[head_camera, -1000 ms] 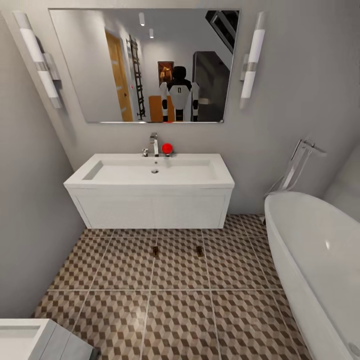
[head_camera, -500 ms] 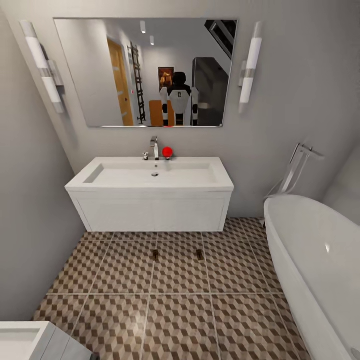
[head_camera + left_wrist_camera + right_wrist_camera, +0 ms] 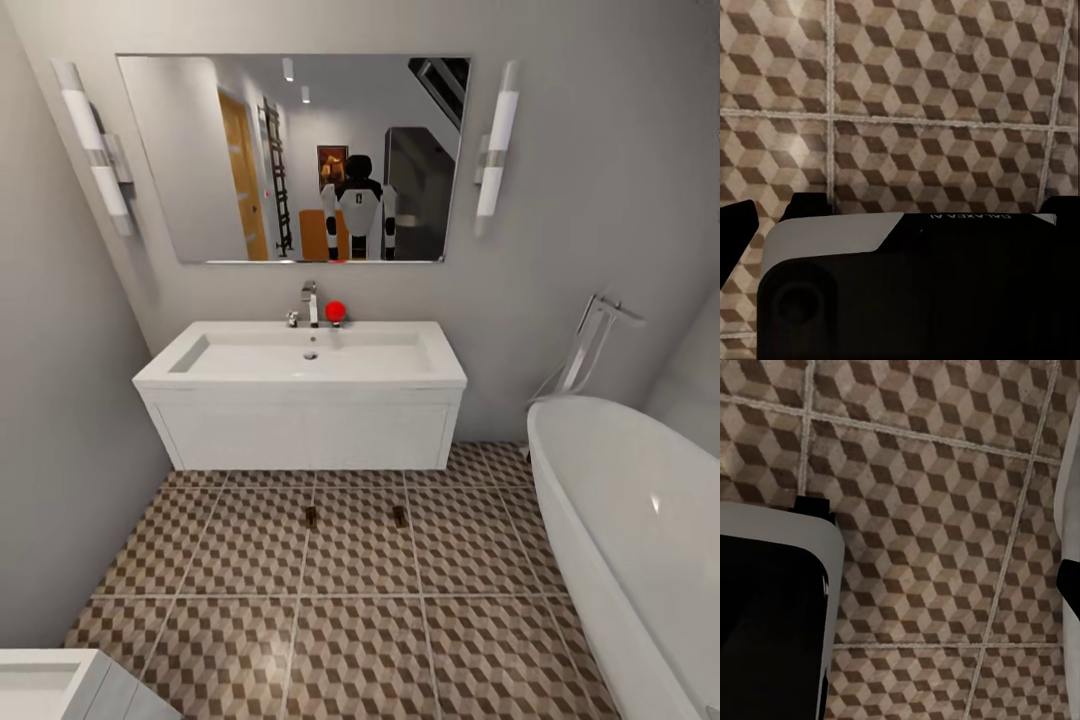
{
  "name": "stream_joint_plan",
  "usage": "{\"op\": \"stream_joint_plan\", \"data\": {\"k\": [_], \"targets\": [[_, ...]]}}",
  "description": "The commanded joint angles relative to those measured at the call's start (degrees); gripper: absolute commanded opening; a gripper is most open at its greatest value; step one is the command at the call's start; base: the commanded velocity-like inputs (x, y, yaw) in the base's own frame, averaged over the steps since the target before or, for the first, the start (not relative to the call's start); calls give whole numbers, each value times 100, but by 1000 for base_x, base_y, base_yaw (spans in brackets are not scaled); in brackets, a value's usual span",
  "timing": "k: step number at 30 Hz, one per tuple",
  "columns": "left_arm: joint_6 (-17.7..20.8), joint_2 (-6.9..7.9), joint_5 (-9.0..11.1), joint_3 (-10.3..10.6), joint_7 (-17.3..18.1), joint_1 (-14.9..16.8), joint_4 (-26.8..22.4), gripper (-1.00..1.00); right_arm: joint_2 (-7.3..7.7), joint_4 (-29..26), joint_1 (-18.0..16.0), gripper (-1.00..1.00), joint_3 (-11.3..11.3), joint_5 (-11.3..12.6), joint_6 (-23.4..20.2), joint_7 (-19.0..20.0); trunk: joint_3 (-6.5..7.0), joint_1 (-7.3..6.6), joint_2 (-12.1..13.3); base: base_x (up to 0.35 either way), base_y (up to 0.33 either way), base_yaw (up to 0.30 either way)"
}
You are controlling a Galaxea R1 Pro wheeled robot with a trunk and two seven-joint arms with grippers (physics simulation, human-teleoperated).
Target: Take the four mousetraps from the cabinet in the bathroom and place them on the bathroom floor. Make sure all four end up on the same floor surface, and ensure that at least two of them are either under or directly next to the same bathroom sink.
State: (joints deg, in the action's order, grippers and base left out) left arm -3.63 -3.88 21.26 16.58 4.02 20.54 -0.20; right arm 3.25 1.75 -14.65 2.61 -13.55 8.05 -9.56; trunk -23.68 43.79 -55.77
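Note:
Two mousetraps lie flat on the cube-patterned bathroom floor just in front of the white wall-hung sink: the left mousetrap and the right mousetrap, about one tile apart. The other mousetraps and the cabinet itself are out of view; the mirror reflects my white-and-black body and an orange-brown piece of furniture behind it. Both wrist views look down on floor tiles past my own dark base. A dark sliver sits at the edge of each; the jaws cannot be judged.
A white bathtub with a chrome floor tap fills the right side. A red ball sits by the sink's faucet. A white fixture corner juts in at the near left. Walls close in on the left.
The whole head picture has shifted: sink and mirror sit lower and look slightly smaller, so the camera has drawn back. The two mousetraps have not moved on the floor.

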Motion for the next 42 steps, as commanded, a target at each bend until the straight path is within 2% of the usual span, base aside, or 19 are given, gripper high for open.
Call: {"op": "stream_joint_plan", "data": {"k": [1, 15, 42], "targets": [[-24, -13, 61, 47, 20, -8, 11, 100, 1, 19, -7, 100, 29, -51, 30, -19, 4, 0, -4, 0, 0, 0], [-23, -82, 59, 47, 20, -131, 11, 100, 2, 19, 83, 100, 29, -51, 30, 210, 128, 0, -4, 0, 0, 0], [-71, -121, 54, 47, 20, -269, 11, 100, 1, 19, 94, 100, 29, -51, 30, 258, 368, 0, -4, 0, 0, 0]]}}
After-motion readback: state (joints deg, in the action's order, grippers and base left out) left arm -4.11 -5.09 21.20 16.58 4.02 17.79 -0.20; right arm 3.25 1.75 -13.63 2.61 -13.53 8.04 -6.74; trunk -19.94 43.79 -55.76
